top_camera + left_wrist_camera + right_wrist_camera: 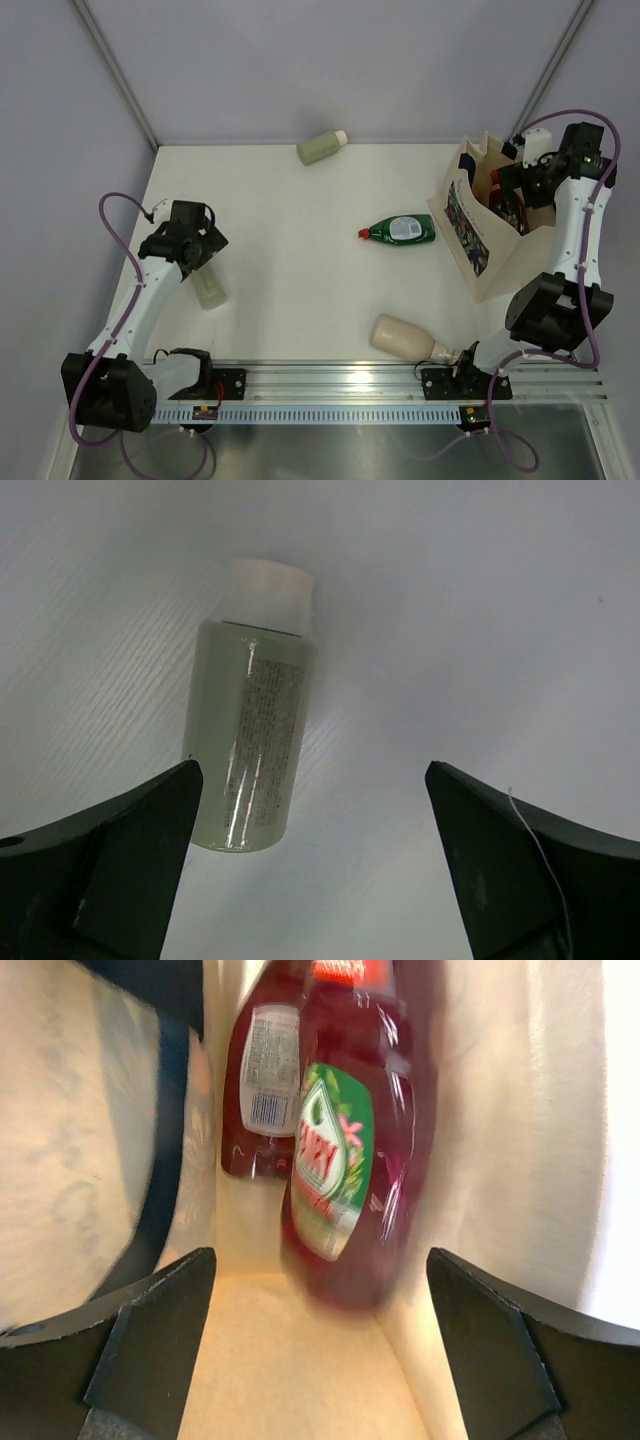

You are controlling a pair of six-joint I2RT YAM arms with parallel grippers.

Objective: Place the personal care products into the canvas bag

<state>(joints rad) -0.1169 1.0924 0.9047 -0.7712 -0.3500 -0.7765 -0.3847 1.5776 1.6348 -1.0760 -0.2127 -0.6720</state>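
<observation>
Two dark red plastic bottles [345,1160] are shown inside the beige canvas bag [478,225] at the right edge, flanked by the wide-spread right gripper [316,1295]. A pale sage-green cylindrical bottle [250,750] is shown lying near the left edge, below the wide-spread left gripper [312,780].

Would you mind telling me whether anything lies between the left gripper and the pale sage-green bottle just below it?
Nothing visible does. The left gripper hangs open over the sage-green bottle, which lies on its side on the table with only bare surface around it, though it sits nearer one finger than the middle of the gap.
</observation>
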